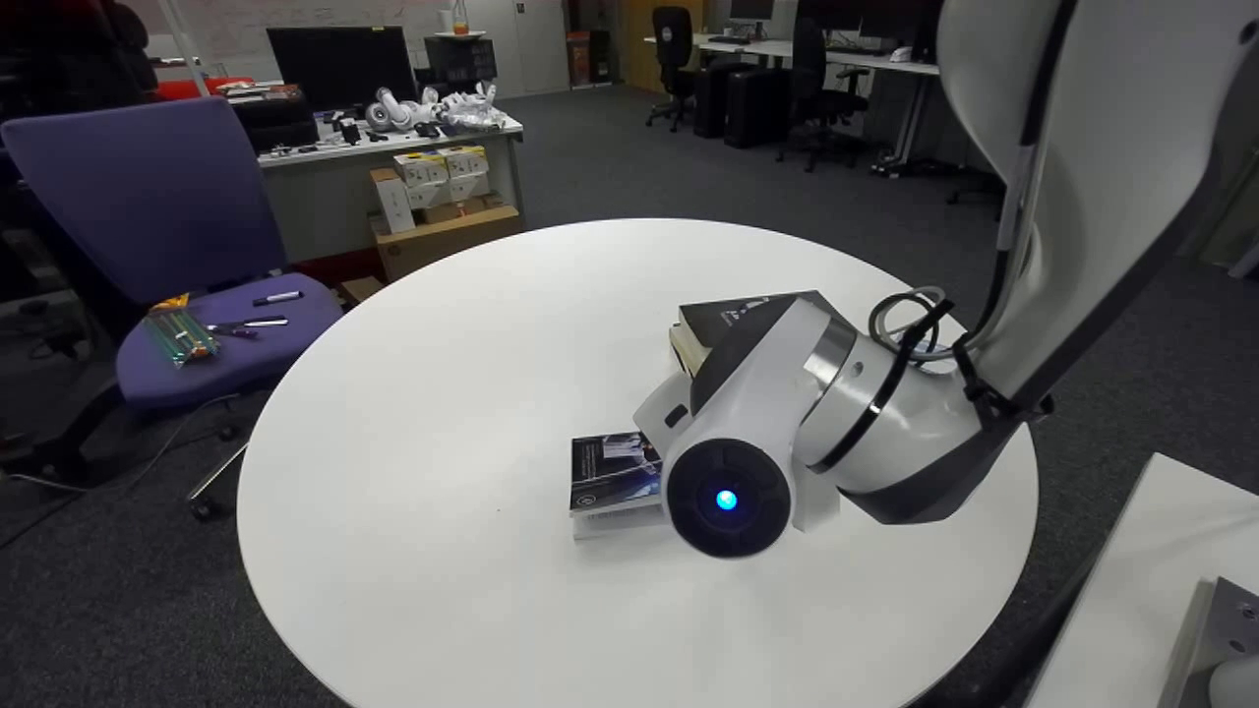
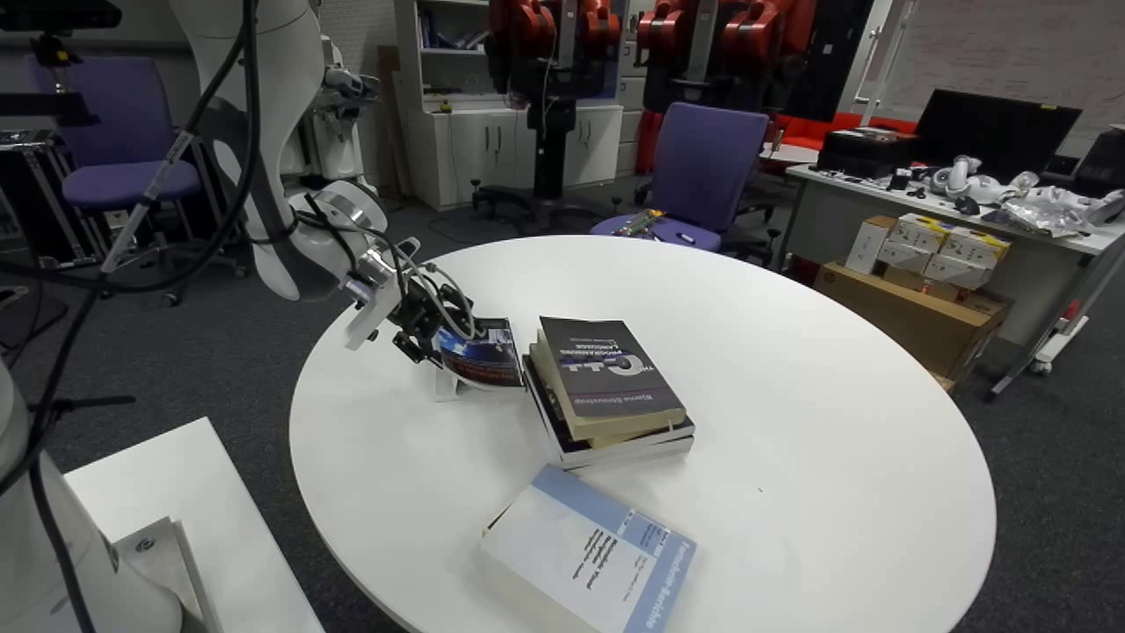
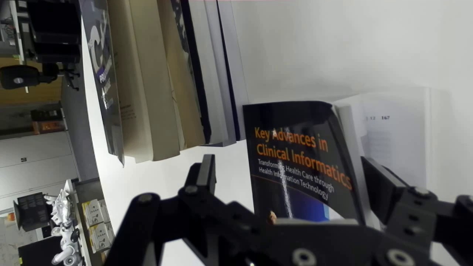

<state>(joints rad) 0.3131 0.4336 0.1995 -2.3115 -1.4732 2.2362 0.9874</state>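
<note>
My gripper (image 3: 288, 162) is open in the wrist view. Its right finger sits between the lifted front part and the lower pages of a dark book titled "Key Advances in Clinical Informatics" (image 3: 292, 147). The left finger stands apart from the cover's outer side. The book is partly open, its cover tilted up; printed pages show at the right. In an exterior view my gripper (image 2: 428, 338) is at the left side of this book (image 2: 485, 359). In an exterior view the book (image 1: 615, 472) shows partly beside the wrist, and my fingers are hidden by the arm.
A stack of thick books (image 2: 606, 369), with a dark C++ book on top, stands close beside the book; it also shows in the wrist view (image 3: 147, 81). A white and light-blue book (image 2: 589, 554) lies on the round white table (image 2: 791, 378). A purple chair (image 1: 236, 324) stands beyond.
</note>
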